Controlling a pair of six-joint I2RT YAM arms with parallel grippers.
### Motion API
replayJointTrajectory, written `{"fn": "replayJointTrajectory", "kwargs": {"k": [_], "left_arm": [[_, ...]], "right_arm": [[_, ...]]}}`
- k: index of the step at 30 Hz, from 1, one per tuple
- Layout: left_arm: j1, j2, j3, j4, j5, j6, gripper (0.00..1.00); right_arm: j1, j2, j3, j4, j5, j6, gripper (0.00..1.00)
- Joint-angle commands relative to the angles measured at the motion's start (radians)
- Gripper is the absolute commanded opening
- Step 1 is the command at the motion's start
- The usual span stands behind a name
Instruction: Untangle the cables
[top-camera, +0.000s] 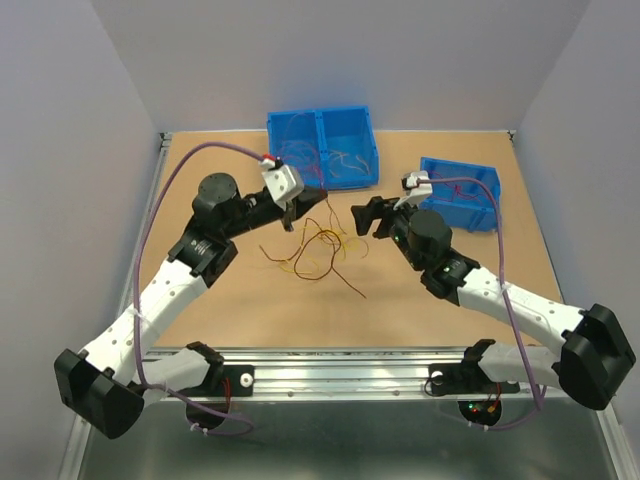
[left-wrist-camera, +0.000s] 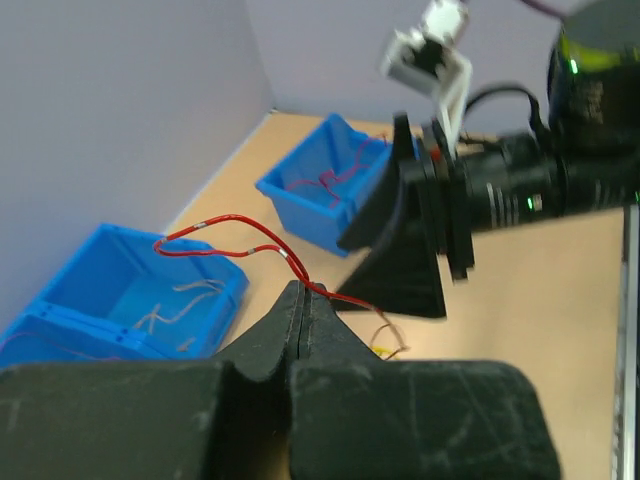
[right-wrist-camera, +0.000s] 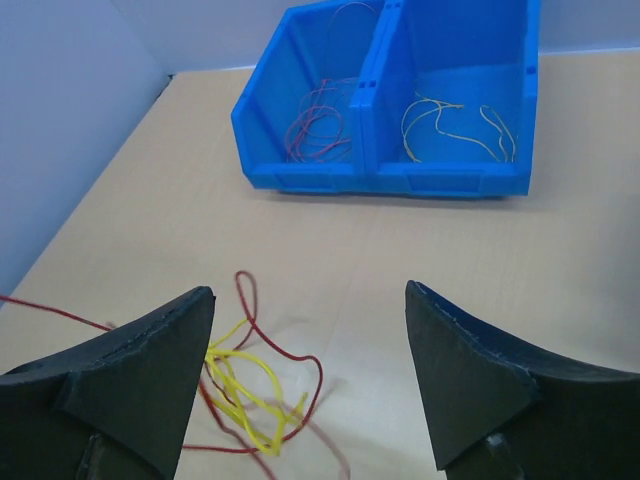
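Note:
A loose tangle of thin red, dark red and yellow cables (top-camera: 315, 250) lies mid-table between the two arms. My left gripper (top-camera: 320, 198) hovers over the tangle's far side, shut on a red cable (left-wrist-camera: 225, 225) that arcs up out of its tips (left-wrist-camera: 305, 290) and trails down to the pile. My right gripper (top-camera: 362, 215) faces it from the right, open. In the right wrist view the fingers (right-wrist-camera: 308, 288) stand wide apart with nothing between them, and the yellow and red loops (right-wrist-camera: 250, 385) lie below the left finger.
A blue two-compartment bin (top-camera: 300, 115) stands at the back, with red wires in its left half and yellow ones in its right (right-wrist-camera: 400, 180). A smaller blue bin (top-camera: 460, 162) sits at the right and holds red wires (left-wrist-camera: 300, 200).

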Motion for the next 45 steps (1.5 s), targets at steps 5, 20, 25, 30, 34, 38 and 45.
{"fn": "replayJointTrajectory", "kwargs": {"k": [5, 20, 25, 30, 34, 38, 45], "left_arm": [[-0.002, -0.197, -0.25, 0.315, 0.177, 0.082, 0.0], [-0.002, -0.102, -0.286, 0.397, 0.024, 0.042, 0.0], [-0.002, -0.094, -0.324, 0.428, -0.014, 0.061, 0.0], [-0.001, -0.101, -0.344, 0.451, -0.016, 0.07, 0.0], [-0.002, -0.105, -0.349, 0.455, -0.045, 0.076, 0.0], [-0.001, -0.102, -0.353, 0.466, -0.081, 0.076, 0.0], [-0.002, -0.096, -0.356, 0.477, -0.125, 0.075, 0.0]], "right_arm": [[0.008, 0.046, -0.005, 0.079, -0.186, -0.066, 0.8], [0.008, 0.253, 0.061, 0.129, -0.449, -0.02, 0.69], [0.006, 0.219, 0.051, 0.09, -0.303, 0.047, 0.72], [0.006, 0.192, 0.06, 0.051, -0.244, 0.063, 0.72], [0.003, 0.184, 0.063, 0.05, -0.282, 0.055, 0.68], [0.003, 0.231, 0.093, 0.039, -0.376, 0.058, 0.66], [0.004, 0.285, 0.118, 0.039, -0.445, 0.058, 0.49]]}}
